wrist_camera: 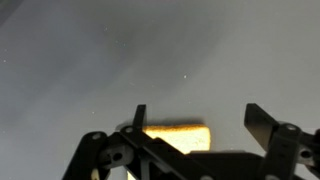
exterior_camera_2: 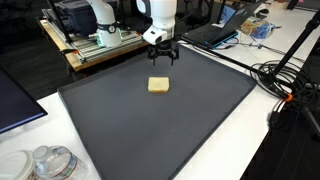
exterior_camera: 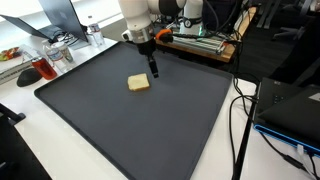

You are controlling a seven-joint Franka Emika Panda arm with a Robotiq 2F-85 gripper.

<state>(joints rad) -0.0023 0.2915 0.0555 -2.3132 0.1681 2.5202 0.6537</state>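
A small yellow sponge-like block lies flat on the dark grey mat. My gripper hangs above the mat just behind the block, apart from it, its jaws open and empty. In the wrist view the block shows between and below the two dark fingers of the gripper, partly hidden by the gripper's linkage.
Wooden shelf with equipment stands behind the mat. Cables run along one side. A red can and clear containers sit beside the mat. A dark box stands nearby.
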